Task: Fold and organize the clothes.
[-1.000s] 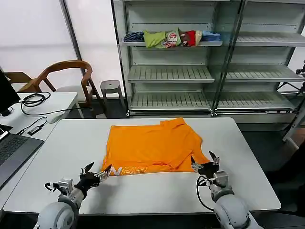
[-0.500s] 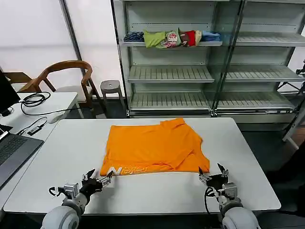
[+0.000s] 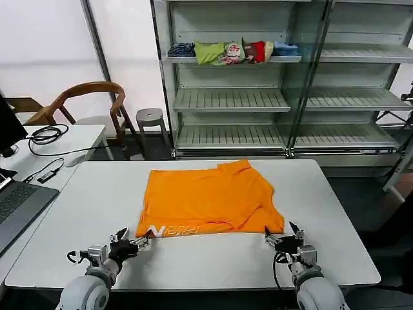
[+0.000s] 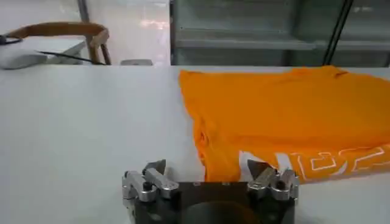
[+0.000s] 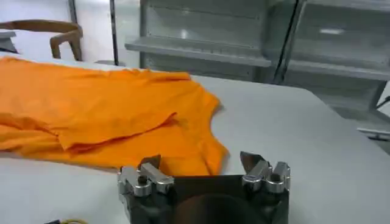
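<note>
On a white, smooth-topped bench [image 3: 335, 213], a bright orange short-sleeved T-shirt [image 3: 210, 197] lies folded into a rough rectangle near the middle, soft fabric gently rumpled, with pale whitish lettering along its near edge towards the robot's left.

From the head view, both arms reach in low at the bench's near edge. The left hand [image 3: 134, 244] sits just off the shirt's near left corner, its fingers spread wide and empty. The right hand [image 3: 282, 237] sits just off the near right corner, also spread wide and holding nothing. Neither touches the cloth.

Behind the bench stands a grey metal shelving unit [image 3: 271, 100] with slatted shelves; on its upper shelf a row of bunched garments [image 3: 232, 51] in green, red, blue and stripes. To the robot's left are a curved wooden armchair [image 3: 90, 103], a small grey stool [image 3: 150, 118], and a side desk with a black coiled cable [image 3: 46, 135] and part of a laptop [image 3: 19, 203].

The left wrist view looks along the bench past two short metal fingertips [image 4: 153, 173], set well apart, to the shirt's thick folded side edge and the block lettering [image 4: 332, 161], which reads larger here than from above.

The right wrist view shows what the head view flattens: a loose layer of fabric overlapping the one beneath, a sleeve flap ending in a soft point near the open metal fingertips [image 5: 253, 163].
</note>
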